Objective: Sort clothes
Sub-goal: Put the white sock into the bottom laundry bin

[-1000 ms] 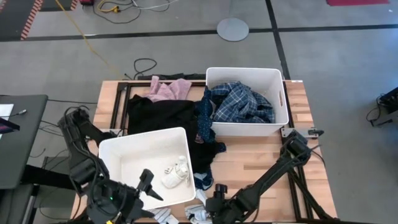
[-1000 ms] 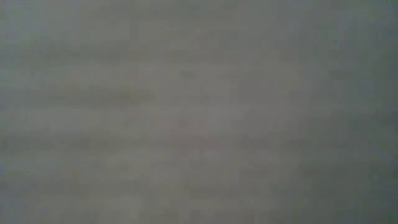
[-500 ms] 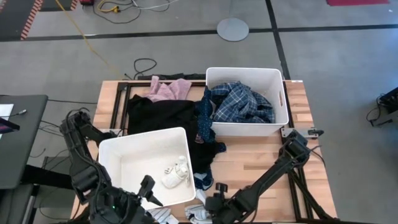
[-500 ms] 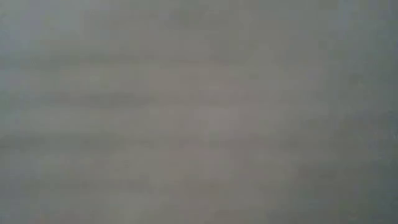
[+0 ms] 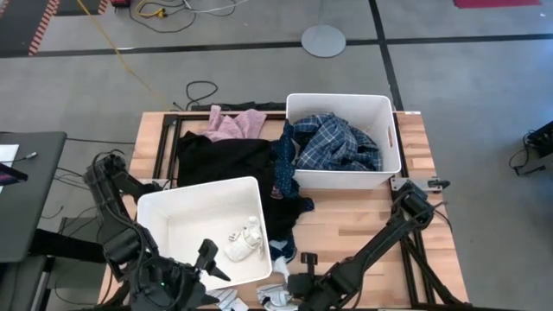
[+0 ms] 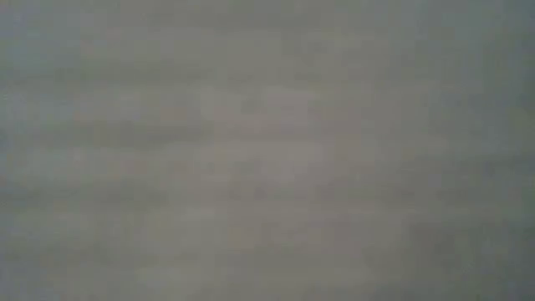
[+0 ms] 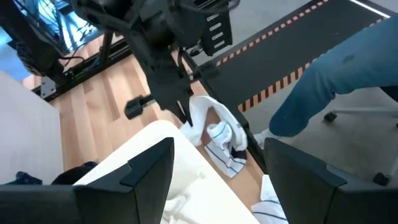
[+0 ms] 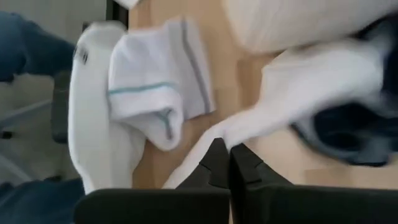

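I count 2 white bins (image 5: 206, 213) (image 5: 390, 134) on the wooden table (image 5: 363, 220); a grey disc (image 5: 323, 40), perhaps a stand base, lies on the floor beyond.

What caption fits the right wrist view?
Right gripper shut on a white sock at the table edge, striped socks beside it.

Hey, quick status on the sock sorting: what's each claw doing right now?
Right gripper shut on white sock at the table's near edge. Left gripper open, hovering over near bin. Striped socks loose alongside; nothing blocking.
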### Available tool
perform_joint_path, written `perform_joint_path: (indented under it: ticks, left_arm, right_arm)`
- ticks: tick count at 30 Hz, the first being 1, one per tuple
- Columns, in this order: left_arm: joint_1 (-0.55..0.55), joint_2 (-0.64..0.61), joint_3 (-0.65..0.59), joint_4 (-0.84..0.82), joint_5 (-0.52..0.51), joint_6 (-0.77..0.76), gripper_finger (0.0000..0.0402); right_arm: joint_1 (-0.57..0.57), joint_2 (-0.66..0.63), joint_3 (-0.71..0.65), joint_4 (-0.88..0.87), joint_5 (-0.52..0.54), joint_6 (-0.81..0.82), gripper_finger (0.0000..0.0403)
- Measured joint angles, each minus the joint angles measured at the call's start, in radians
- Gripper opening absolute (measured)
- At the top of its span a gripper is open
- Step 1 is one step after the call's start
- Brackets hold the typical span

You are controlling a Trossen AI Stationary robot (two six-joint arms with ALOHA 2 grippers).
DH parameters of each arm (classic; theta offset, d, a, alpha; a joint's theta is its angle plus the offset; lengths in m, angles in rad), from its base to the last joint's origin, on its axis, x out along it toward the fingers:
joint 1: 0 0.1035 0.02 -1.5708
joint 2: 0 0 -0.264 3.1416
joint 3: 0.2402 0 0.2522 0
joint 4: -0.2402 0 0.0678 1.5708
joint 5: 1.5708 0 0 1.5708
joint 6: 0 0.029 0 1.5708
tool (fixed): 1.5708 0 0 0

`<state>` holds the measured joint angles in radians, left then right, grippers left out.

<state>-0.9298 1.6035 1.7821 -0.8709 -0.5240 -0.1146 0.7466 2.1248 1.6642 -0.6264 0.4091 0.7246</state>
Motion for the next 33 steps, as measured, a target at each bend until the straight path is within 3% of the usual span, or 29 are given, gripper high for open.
perform_joint_path:
  ticks: [11,23,26,30,33]
  left_arm:
    - [0.04,0.002,-0.004,0.037,0.001,0.052,0.0242]
    - [0.15,0.004,-0.167,0.436,0.104,0.241,0.0243]
    - [0.192,0.002,-0.22,0.567,0.095,0.265,0.0243]
    - [0.222,0.003,-0.276,0.695,0.003,0.34,0.0243]
    - [0.237,0.002,-0.32,0.823,0.025,0.413,0.0243]
  right_arm:
    - [0.071,-0.155,0.001,-0.058,0.235,-0.027,0.0001]
    - [0.142,-0.334,0.001,0.019,0.556,-0.233,0.0]
    - [0.144,-0.37,0.001,0.093,0.569,-0.345,0.0]
    - [0.144,-0.4,0.001,0.205,0.577,-0.497,0.0]
    - [0.144,-0.411,0.001,0.238,0.588,-0.565,0.0]
